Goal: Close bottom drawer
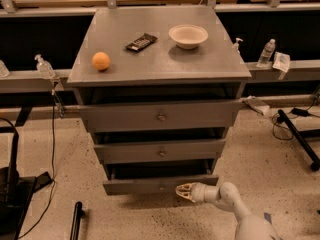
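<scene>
The bottom drawer (150,185) is the lowest of three grey drawers in the cabinet (155,59). It stands pulled out a little, with a dark gap above its front, and its small knob (161,187) is at the centre. My gripper (183,191) is low at the right part of the drawer front. Its tips point left and touch or nearly touch the front. The fingers are drawn together and hold nothing. My white arm (230,200) comes in from the lower right.
The middle drawer (161,151) and top drawer (160,116) also stand slightly out. An orange (101,61), a dark flat object (141,42) and a white bowl (188,36) lie on the cabinet top. Black stands and cables sit on the floor at the left (15,184) and right (300,139).
</scene>
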{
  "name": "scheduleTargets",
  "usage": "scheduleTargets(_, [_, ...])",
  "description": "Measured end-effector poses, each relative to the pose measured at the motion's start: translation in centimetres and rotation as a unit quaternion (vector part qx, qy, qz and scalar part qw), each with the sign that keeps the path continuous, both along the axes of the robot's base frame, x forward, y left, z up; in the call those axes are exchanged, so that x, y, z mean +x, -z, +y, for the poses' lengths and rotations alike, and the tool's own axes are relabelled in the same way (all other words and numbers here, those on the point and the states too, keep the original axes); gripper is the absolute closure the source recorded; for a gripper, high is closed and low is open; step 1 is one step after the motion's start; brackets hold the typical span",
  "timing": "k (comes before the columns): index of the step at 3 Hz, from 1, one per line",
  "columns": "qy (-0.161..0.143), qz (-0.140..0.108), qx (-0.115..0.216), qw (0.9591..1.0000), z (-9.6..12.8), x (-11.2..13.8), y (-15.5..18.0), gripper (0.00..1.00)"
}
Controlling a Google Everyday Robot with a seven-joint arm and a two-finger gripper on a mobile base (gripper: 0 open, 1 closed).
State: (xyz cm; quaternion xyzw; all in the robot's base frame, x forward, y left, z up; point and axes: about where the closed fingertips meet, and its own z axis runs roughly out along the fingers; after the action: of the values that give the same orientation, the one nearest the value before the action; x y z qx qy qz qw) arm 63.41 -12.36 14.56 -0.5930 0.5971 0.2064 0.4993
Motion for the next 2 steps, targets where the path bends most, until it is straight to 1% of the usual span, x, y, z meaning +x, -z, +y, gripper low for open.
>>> scheduleTargets(1, [0.0,-0.007,0.002,1.0,1.07,2.68,-0.78,1.0])
scheduleTargets(2, [0.0,-0.009,0.002,1.0,1.28,3.13,-0.99,1.0])
